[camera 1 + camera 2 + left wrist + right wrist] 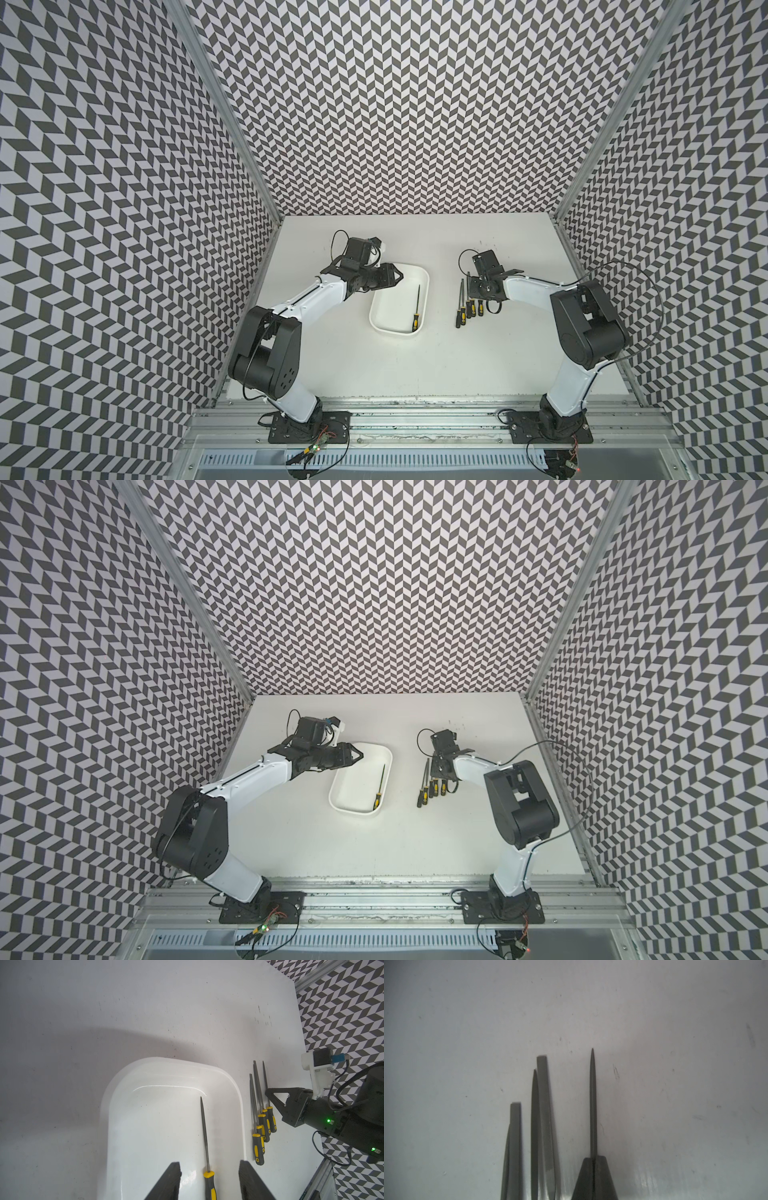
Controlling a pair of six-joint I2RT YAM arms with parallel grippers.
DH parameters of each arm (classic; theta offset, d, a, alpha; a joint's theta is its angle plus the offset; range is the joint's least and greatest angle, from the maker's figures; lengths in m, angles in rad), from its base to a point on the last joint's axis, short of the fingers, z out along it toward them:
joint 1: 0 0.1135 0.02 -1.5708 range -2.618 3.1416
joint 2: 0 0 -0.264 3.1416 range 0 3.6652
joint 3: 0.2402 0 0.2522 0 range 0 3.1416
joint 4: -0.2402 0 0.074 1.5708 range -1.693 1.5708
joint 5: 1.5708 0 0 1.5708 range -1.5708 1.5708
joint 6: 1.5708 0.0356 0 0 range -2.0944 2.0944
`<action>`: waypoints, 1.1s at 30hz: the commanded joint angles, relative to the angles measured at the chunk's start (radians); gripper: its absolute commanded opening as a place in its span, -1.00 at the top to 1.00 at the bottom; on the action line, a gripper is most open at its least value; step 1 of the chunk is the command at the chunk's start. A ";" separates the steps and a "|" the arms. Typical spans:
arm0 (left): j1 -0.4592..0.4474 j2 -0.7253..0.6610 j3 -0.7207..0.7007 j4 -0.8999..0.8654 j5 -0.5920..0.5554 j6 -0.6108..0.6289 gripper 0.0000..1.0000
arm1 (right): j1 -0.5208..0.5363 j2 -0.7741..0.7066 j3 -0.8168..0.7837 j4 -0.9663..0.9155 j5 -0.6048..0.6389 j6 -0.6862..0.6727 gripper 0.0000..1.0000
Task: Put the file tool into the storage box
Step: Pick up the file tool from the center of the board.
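The white storage box (392, 309) (353, 787) (155, 1118) lies left of the table's centre. One file tool with a yellow-and-black handle (417, 307) (380, 785) (204, 1136) lies inside it along its right wall. My left gripper (209, 1164) (401, 275) hovers open over the box's far left end, its fingers well above that file and away from its handle. Right of the box, my right gripper (593, 1160) (267, 1092) points down at the table. It is shut on the thin pointed blade of another file tool (592, 1105), the rightmost of a row.
Several more files with yellow-and-black handles (465, 309) (430, 789) (260, 1126) lie side by side just left of the gripped one. Their grey blades (542, 1126) run close beside my right fingers. Patterned walls enclose the table on three sides.
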 commanded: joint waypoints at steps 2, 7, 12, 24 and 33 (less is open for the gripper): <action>0.003 -0.027 0.012 0.022 0.022 -0.006 0.00 | 0.002 -0.046 0.035 -0.092 -0.113 -0.010 1.00; 0.004 -0.027 0.016 0.025 0.029 -0.008 -0.01 | 0.000 -0.160 0.094 -0.084 -0.188 -0.001 1.00; 0.003 -0.029 0.011 0.048 0.059 -0.012 -0.01 | -0.001 -0.238 0.118 -0.066 -0.267 0.005 1.00; 0.009 -0.034 -0.067 0.507 0.396 -0.279 -0.14 | 0.012 -0.276 0.023 0.220 -0.739 0.101 1.00; -0.034 0.010 0.001 0.490 0.378 -0.259 -0.17 | 0.059 -0.253 0.063 0.316 -0.832 0.158 1.00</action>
